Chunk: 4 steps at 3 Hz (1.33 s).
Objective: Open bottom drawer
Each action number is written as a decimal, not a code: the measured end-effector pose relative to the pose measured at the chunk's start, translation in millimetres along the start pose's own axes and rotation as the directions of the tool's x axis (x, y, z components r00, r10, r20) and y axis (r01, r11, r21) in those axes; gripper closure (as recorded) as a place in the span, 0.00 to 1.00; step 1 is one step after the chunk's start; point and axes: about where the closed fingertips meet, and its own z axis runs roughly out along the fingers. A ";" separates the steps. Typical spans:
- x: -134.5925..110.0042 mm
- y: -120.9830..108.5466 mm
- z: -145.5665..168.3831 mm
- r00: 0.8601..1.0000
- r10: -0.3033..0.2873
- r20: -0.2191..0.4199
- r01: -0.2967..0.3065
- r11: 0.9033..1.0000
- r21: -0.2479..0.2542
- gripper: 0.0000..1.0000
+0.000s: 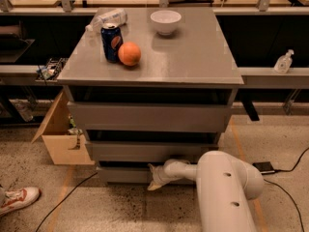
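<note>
Warm overhead light (tabletop (pixel 193 57) sheen) casts shadow above the gripper (pixel 155 180) at bottom drawer (pixel 120 174).

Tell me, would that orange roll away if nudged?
Probably: the orange is round and sits loose on a flat, smooth cabinet top. The soda can close beside it might block one side. The gripper is low down at the bottom drawer, so likely only a jolt would reach it.
</note>
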 end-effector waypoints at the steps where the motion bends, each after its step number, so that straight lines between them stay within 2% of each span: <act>1: -1.4 -0.8 -2.6 1.000 0.000 0.000 0.000 1.000 0.000 0.63; 2: -4.4 -2.6 -8.1 1.000 0.000 0.000 0.000 1.000 0.000 0.87; 3: -5.5 -3.3 -10.4 1.000 0.000 0.000 0.000 1.000 0.000 1.00; 4: 0.1 6.3 -21.9 1.000 0.022 -0.015 -0.022 1.000 0.017 1.00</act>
